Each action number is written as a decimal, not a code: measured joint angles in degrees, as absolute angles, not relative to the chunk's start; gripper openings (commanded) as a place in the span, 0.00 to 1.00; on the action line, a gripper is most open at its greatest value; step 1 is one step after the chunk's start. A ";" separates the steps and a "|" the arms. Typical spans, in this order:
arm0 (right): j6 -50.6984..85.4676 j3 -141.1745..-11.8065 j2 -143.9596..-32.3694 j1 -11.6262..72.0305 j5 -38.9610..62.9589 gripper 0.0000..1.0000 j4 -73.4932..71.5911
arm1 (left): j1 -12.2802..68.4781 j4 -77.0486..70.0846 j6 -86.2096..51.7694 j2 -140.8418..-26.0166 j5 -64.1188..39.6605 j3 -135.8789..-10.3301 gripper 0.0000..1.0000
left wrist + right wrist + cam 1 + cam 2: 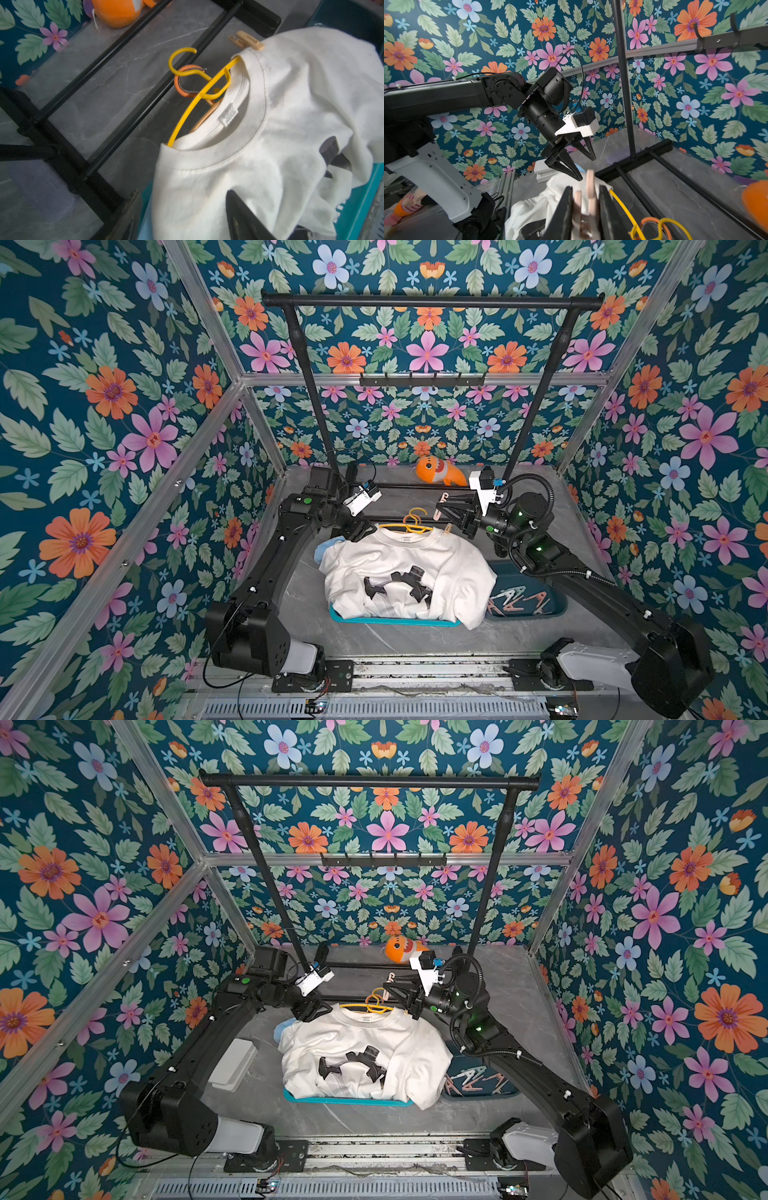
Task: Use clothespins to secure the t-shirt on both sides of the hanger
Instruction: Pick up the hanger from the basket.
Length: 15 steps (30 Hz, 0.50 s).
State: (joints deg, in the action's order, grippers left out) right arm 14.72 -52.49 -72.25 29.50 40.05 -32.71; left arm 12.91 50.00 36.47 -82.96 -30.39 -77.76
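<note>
A white t-shirt (399,556) with a black print lies on a yellow hanger (187,116) over a teal tray (395,621). A beige clothespin (247,41) is clipped on the shirt's right shoulder beside the collar. My right gripper (586,188) hovers just behind the hanger hook, shut on a pale pink clothespin (590,180) whose prongs stick out past the fingertips. My left gripper (182,193) is at the shirt's left shoulder, open, with nothing between its fingers (239,209). Several more clothespins (521,598) lie in a dark bin at the right.
An orange hanger hook (182,83) lies under the yellow one. The black garment rack (432,302) has base bars running just behind the collar. An orange plush fish (440,470) sits at the back, and a white box (232,1065) at the left.
</note>
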 measured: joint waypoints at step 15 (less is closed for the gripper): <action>23.97 -56.34 -83.74 29.39 46.96 0.00 -45.91 | 11.66 52.16 39.38 -84.66 -18.04 -73.91 0.55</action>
